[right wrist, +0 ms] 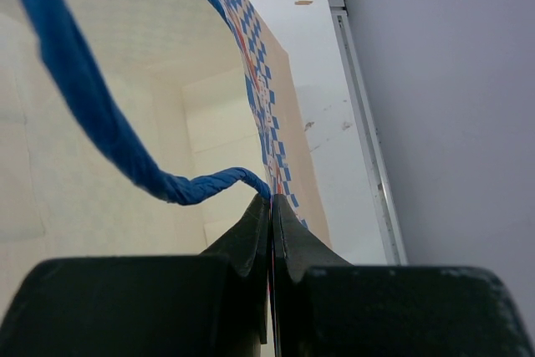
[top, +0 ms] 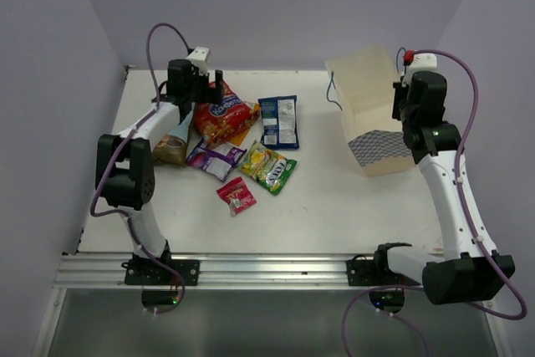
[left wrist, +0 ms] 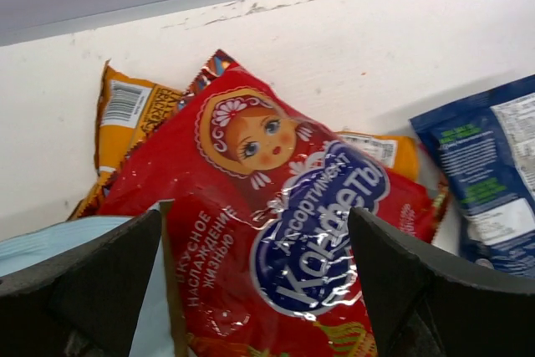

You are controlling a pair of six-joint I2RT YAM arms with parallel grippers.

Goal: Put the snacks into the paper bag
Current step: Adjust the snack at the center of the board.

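1. White table [top: 334,206], lilac walls [top: 276,6] close around it.
2. Nearest us, the pink-red packet [top: 236,195]; beyond it the yellow-green packet [top: 269,166], purple packet [top: 216,159] and dark blue packet [top: 278,121], all loose on the left half.
3. Farther left, the red packet [left wrist: 276,206]: we log it directly under the left gripper [left wrist: 255,240], fingers spread wide, one each side of its short width, long axis running away from the wrist.
4. Far right, well apart, the paper bag [top: 368,114]; the right gripper [right wrist: 269,206] is pinched tight on its rim.

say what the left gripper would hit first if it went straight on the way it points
Probably the red packet: it lies dead ahead between the open fingers of the left gripper, though depth is unclear.
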